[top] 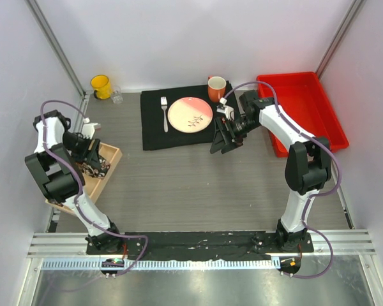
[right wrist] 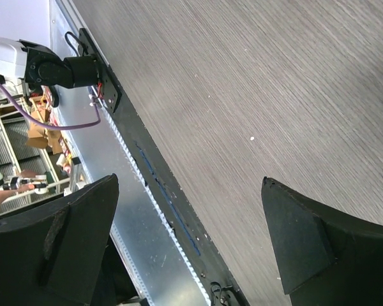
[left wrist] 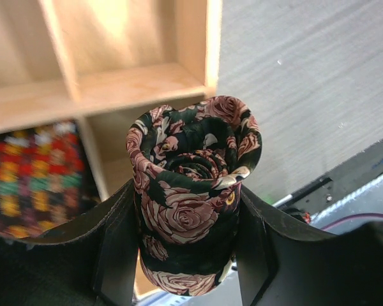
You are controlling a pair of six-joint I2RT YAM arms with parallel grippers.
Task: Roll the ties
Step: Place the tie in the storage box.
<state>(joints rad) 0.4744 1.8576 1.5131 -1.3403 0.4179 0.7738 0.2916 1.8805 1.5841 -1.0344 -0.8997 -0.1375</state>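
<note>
Closest to our left wrist camera stood the rolled tie (left wrist: 188,197), a black coil printed with pink-beige roses, upright with its spiral end facing us. Our left hand (left wrist: 186,223) was clenched on it, one black finger pressed to each side. The coil's lower end showed just inside the edge of the view, but we could not tell whether it touched anything below.

Behind it lay the wooden tray (left wrist: 134,83) with its dividers. One compartment held a blurred red, yellow and green patterned cloth (left wrist: 32,172) that we could not identify. From above, the left hand (top: 92,156) hung over this tray (top: 113,155) at the table's (top: 191,185) left edge, and the tie showed between the fingers.

Our right hand (right wrist: 188,185) was released, its fingers spread wide over bare table with nothing between them. In the top view it hovered (top: 225,141) at the right edge of the black placemat (top: 153,131). The pink plate (top: 190,115) there bore a small dark branch with leaves.
</note>
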